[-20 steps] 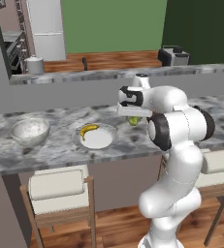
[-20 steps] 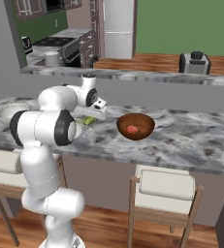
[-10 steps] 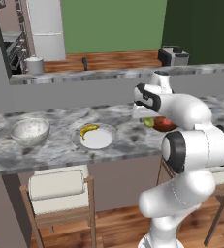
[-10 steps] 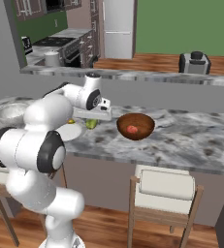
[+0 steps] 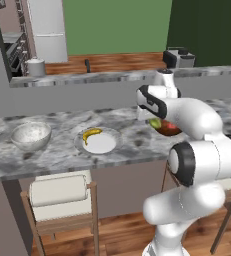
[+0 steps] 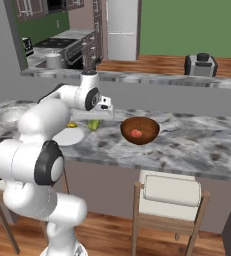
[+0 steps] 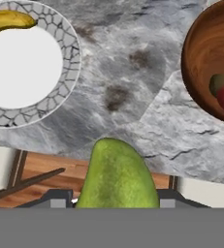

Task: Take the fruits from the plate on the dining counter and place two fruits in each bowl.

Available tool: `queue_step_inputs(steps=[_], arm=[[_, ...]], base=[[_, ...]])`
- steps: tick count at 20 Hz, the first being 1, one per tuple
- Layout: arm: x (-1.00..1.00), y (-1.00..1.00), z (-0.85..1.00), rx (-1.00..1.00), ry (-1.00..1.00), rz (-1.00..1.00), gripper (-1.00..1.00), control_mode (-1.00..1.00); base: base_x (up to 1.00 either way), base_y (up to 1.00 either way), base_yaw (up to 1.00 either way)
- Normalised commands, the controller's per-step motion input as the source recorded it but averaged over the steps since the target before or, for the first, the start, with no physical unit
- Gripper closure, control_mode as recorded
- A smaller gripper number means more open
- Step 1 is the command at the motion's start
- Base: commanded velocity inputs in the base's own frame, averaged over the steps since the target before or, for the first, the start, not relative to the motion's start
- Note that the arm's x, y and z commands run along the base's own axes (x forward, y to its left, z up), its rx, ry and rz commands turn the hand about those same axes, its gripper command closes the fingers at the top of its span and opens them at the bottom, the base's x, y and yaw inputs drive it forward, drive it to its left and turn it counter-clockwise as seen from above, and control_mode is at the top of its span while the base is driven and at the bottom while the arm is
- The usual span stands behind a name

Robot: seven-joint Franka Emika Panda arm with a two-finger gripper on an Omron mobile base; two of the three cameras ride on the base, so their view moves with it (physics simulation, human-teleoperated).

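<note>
No writing is legible anywhere; the gripper, apparently clamped on the green fruit, hangs between the plate and the brown bowl.

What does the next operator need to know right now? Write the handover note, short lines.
Gripper: shut on the green fruit, carried above the dining counter between plate and brown bowl.
Plate: holds just the banana.
Brown bowl: red fruit inside; the hand view shows a dark one beside it.
Speckled bowl: no fruit visible inside.
Done: red fruit in the brown bowl, seemingly two there.
Left: if so, the green fruit and the banana go in the speckled bowl.
</note>
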Motion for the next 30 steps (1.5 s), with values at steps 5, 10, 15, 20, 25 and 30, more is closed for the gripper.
queue_step_inputs(steps=[5, 10, 15, 20, 25, 30], arm=[[-0.26, 0.00, 0.34, -0.02, 0.00, -0.09, 1.00, -1.00], [-0.35, 0.00, 0.23, 0.00, 0.00, -0.24, 1.00, -1.00], [-0.49, -0.08, 0.00, 0.00, 0.00, -0.08, 1.00, -1.00], [-0.14, -0.11, 0.00, 0.00, 0.00, 0.00, 1.00, -1.00], [0.00, -0.11, 0.00, 0.00, 0.00, 0.01, 1.00, -1.00], [0.00, 0.00, 0.00, 0.00, 0.00, 0.01, 1.00, -1.00]], base=[[0.00, 0.00, 0.00], [0.00, 0.00, 0.00], [0.00, 0.00, 0.00], [0.00, 0.00, 0.00], [0.00, 0.00, 0.00], [0.00, 0.00, 0.00]])
